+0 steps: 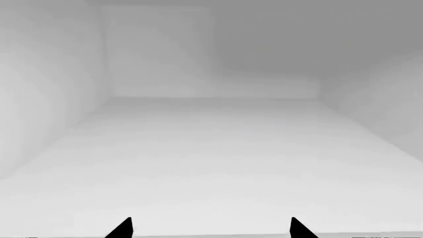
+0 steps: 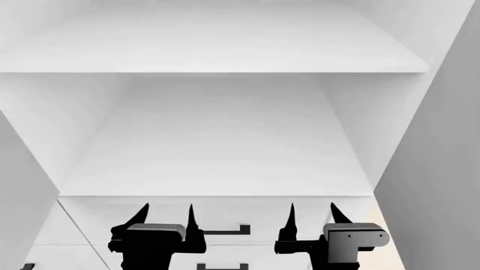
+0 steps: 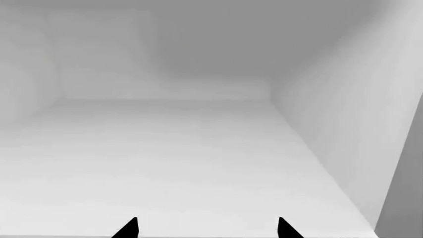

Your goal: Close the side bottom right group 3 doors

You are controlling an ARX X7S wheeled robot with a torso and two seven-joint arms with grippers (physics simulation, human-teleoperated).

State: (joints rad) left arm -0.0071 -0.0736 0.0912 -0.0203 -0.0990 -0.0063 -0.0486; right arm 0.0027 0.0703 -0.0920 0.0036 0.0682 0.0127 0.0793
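Note:
I face an open white cabinet whose shelves [image 2: 217, 163] are bare. A tall grey-white door panel [image 2: 442, 185] stands swung open along the right side, and its edge shows in the right wrist view as a door strip [image 3: 404, 198]. Another open door panel [image 2: 22, 185] stands at the left. No handle shows on either door. My left gripper [image 2: 166, 211] and right gripper [image 2: 311, 209] hover side by side at the front edge of the lower shelf, both open and empty. Both the left gripper [image 1: 211, 228] and the right gripper [image 3: 207, 228] point into the cabinet.
An upper shelf [image 2: 210, 62] spans the cabinet above. Below the grippers are white drawer fronts [image 2: 82, 225] with a black handle [image 2: 225, 229] and a second black handle [image 2: 222, 265]. The cabinet's side walls [image 2: 360, 129] close in on both sides.

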